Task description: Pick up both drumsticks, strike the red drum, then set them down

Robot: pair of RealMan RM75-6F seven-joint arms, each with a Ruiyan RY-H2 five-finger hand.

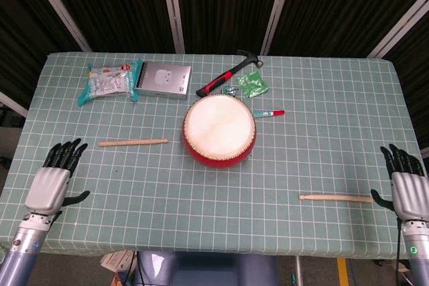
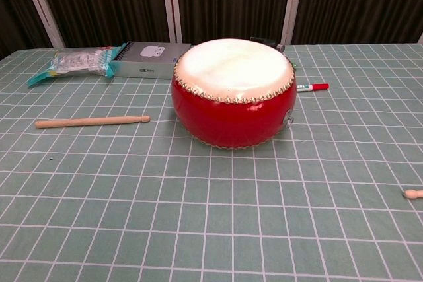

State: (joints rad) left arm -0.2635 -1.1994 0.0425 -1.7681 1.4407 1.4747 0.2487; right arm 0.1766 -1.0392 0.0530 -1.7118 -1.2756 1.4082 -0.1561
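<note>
The red drum [image 1: 219, 130] with its pale skin sits mid-table, also large in the chest view as the red drum [image 2: 232, 92]. One wooden drumstick [image 1: 133, 143] lies flat left of it, the same drumstick [image 2: 92, 121] in the chest view. A second drumstick [image 1: 335, 197] lies near the front right; only its tip [image 2: 413, 194] shows in the chest view. My left hand [image 1: 51, 182] is at the front left edge, fingers spread, holding nothing, well clear of the left stick. My right hand [image 1: 407, 186] is at the front right edge, fingers spread, just right of the second stick's end.
At the back lie a plastic snack bag [image 1: 107, 80], a grey box [image 1: 164, 80], a red-handled hammer [image 1: 228, 73], a green packet [image 1: 253, 85] and a red marker [image 1: 270, 112]. The green checked tablecloth [image 1: 167, 192] covers the whole table.
</note>
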